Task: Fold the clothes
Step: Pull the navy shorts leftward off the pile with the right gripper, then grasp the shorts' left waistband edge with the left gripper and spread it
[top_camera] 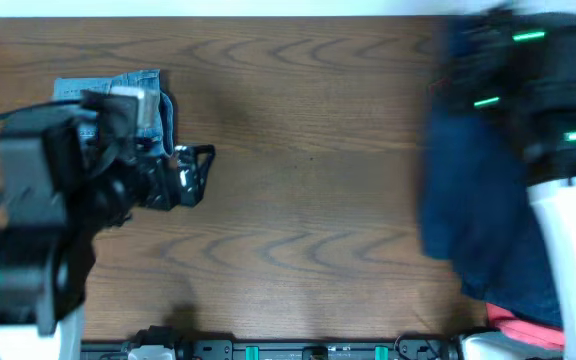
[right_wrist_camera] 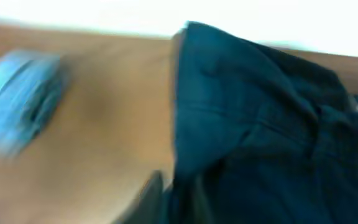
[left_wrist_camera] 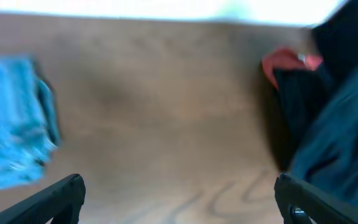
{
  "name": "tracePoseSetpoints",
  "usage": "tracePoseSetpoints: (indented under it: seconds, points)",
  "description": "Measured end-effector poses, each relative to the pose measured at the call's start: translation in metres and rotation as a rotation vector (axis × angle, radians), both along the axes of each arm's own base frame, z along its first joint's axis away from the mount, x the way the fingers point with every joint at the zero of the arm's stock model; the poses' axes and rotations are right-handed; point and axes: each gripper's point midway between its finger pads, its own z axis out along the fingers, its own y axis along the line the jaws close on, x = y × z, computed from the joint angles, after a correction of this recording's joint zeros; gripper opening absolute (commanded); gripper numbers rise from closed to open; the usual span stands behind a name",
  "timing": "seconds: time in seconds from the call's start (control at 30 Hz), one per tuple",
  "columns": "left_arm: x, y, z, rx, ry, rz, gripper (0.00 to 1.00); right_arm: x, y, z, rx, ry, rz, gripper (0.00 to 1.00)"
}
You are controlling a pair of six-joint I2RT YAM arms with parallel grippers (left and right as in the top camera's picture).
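A folded light-blue denim piece point(top_camera: 133, 100) lies at the far left of the table; it also shows in the left wrist view point(left_wrist_camera: 11, 121) and, blurred, in the right wrist view point(right_wrist_camera: 20, 102). My left gripper point(top_camera: 193, 172) is open and empty just to the right of it, with bare wood between its fingers point(left_wrist_camera: 179, 199). A dark navy garment point(top_camera: 473, 200) hangs blurred at the right, raised off the table. In the right wrist view the navy cloth point(right_wrist_camera: 260, 124) fills the right half of the frame and covers my right gripper point(right_wrist_camera: 185, 193), which looks shut on it; only one finger shows.
A red garment point(top_camera: 516, 326) lies under the navy one at the front right and shows in the left wrist view point(left_wrist_camera: 284, 62). The wooden table point(top_camera: 308, 200) spans the middle. A black rail point(top_camera: 288, 350) runs along the front edge.
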Motion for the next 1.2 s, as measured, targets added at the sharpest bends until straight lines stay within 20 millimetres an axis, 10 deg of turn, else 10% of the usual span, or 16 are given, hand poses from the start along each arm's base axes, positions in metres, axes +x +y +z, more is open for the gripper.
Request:
tracePoseSetpoints:
  seconds: [0.1,0.23,0.6,0.83,1.2]
  points:
    - [-0.016,0.014,0.027,0.048,-0.110,0.071,0.98,-0.041,0.097,-0.020,-0.032,0.052,0.254,0.69]
    - [-0.037,0.027,0.049,0.086,-0.211,0.140,0.98,-0.059,0.135,-0.028,-0.096,0.036,0.290,0.79]
    - [-0.017,0.018,0.032,0.062,-0.123,0.091,0.98,-0.025,0.044,0.009,-0.067,-0.048,-0.108,0.78]
    - [0.058,-0.025,-0.054,0.045,0.202,-0.080,0.98,-0.051,-0.016,0.042,0.021,-0.070,-0.294,0.79]
    - [0.156,-0.093,-0.201,0.079,0.429,-0.232,0.96,-0.073,-0.048,0.013,-0.030,0.084,-0.392,0.80]
